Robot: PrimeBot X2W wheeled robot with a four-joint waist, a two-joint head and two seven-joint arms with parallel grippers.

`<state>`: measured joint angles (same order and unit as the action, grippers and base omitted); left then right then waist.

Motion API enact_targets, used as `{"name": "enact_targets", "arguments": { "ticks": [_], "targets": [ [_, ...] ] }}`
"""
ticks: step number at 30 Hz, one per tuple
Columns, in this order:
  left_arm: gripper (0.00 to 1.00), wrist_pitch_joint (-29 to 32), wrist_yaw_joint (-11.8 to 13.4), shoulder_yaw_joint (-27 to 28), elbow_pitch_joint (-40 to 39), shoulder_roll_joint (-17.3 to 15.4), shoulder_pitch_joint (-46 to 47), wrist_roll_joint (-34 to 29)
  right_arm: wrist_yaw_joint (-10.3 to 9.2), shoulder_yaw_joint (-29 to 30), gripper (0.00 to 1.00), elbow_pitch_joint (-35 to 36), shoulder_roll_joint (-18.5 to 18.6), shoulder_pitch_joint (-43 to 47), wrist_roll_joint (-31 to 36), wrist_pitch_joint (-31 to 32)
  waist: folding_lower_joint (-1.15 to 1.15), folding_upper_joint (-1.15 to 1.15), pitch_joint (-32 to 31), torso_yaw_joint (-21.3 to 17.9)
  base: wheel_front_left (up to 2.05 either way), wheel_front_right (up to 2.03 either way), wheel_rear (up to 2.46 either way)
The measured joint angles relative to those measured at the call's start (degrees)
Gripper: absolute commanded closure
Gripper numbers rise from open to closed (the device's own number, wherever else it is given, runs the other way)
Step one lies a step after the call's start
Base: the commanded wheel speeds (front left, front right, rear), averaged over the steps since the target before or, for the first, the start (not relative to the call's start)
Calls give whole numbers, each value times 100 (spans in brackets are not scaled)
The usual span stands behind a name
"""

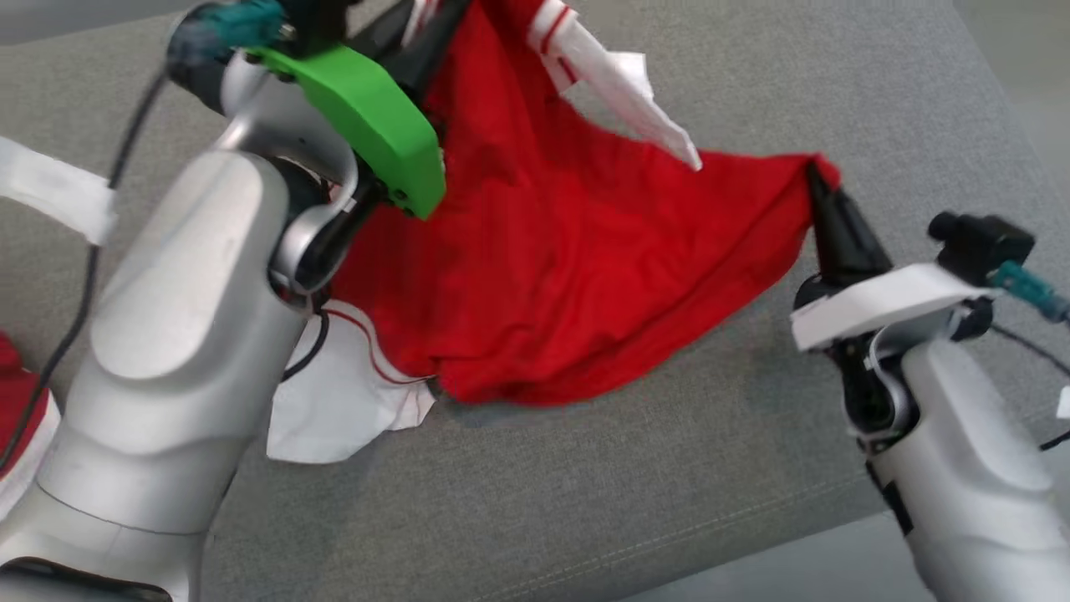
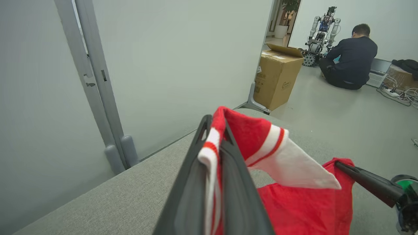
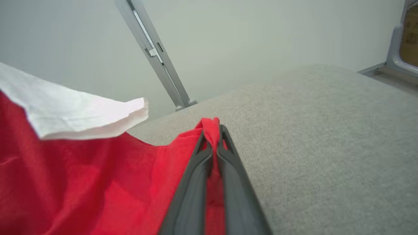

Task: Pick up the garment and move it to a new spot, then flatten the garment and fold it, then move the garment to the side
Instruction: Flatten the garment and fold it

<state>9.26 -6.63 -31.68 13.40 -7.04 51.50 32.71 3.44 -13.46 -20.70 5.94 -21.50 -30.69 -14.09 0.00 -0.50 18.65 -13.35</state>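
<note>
The red shirt [image 1: 568,276] is gripped at two points and partly lifted off the grey cushion [image 1: 669,502]. Its lower fold and one white sleeve [image 1: 334,410] rest on the fabric near the robot. By the look of it, the pick-up is under way. The move to a new spot, the flattening, the folding and the final shift aside are all left to do. The left gripper [image 2: 214,125] is at the top, left of centre, its jaws closed tight on a white, red-striped edge of the shirt. The right gripper [image 3: 212,129] is on the right, jaws pinched together on a bunched red corner. The cloth hangs stretched between the two.
</note>
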Motion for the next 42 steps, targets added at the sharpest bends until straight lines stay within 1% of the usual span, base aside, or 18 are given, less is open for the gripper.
{"name": "enact_targets", "arguments": {
  "ticks": [7, 10, 13, 15, 17, 20, 24, 27, 29, 32, 33, 35, 37, 39, 40, 41, 42],
  "targets": [
    [100, -541, -20, 1031, 80, -118, 170, 953, 7, 378, 100, 471, 665, -1038, 243, -8, 0, 0, -361, 250, 0, 0, 0],
    [100, -651, -26, 1163, 35, -219, 338, 1054, 4, 477, 100, 659, 869, -1385, 355, -9, 0, 0, -460, 318, 0, 0, 0],
    [100, -756, -49, 1392, -131, -227, 510, 1504, -9, 710, 100, 1011, 1056, -1862, 380, -51, 0, 0, -573, 433, 0, 0, 0],
    [100, -695, -49, 1436, -97, -232, 478, 1746, -8, 732, 100, 1071, 1101, -1975, 378, -51, 0, 0, -621, 514, 0, 0, 0],
    [100, -591, -49, 1321, -55, -272, 291, 1882, 0, 632, 100, 983, 1079, -1847, 358, -4, 0, 0, -652, 599, 0, 0, 0],
    [100, -514, -49, 996, 78, -282, -348, 2029, 8, 433, 100, 739, 966, -1259, 303, 142, 0, 0, -660, 727, 0, 0, 0],
    [100, -427, -49, 469, 224, -337, -1385, 2068, 7, 193, 100, 415, 614, -283, 182, 235, 0, 0, -602, 874, 0, 0, 0],
    [100, -573, -49, 234, 205, -554, -1797, 2045, 11, -123, 100, 286, 515, 153, 304, 234, 0, 0, -508, 930, 0, 0, 0],
    [100, -740, -49, 160, 201, -767, -1977, 2029, 24, -310, 100, 224, 457, 377, 411, 175, 0, 0, -434, 958, 0, 0, 0],
    [100, -892, -49, 85, 283, -895, -2141, 2012, 25, -376, 100, 127, 435, 626, 413, 151, 0, 0, -420, 965, 0, 0, 0],
    [100, -940, -49, 49, 323, -926, -2203, 1997, 25, -386, 95, 85, 428, 705, 413, 143, 0, 0, -428, 963, 0, 0, 0],
    [100, -1007, -51, -35, 476, -971, -2358, 1996, 30, -412, 91, -23, 416, 849, 420, 142, 0, 0, -464, 961, 0, 0, 0],
    [90, -1024, -51, -175, 568, -1020, -2527, 1989, 34, -456, 79, -115, 422, 975, 461, 142, 0, 0, -504, 959, 0, 0, 0],
    [89, -1083, -51, -280, 665, -1020, -2664, 1989, 36, -503, 67, -202, 442, 1068, 515, 142, 0, 0, -541, 958, 0, 0, 0],
    [83, -1093, -51, -330, 693, -1017, -2702, 1990, 49, -495, 56, -225, 445, 1107, 513, 142, 0, 0, -559, 960, 0, 0, 0],
    [64, -1149, -51, -349, 715, -1007, -2725, 1991, 49, -481, 14, -235, 448, 1150, 511, 142, 0, 0, -577, 963, 0, 0, 0],
    [0, -1224, -51, -336, 717, -1006, -2733, 1991, 51, -480, 0, -243, 454, 1176, 511, 142, 0, 0, -592, 968, 0, 0, 0]
  ]
}}
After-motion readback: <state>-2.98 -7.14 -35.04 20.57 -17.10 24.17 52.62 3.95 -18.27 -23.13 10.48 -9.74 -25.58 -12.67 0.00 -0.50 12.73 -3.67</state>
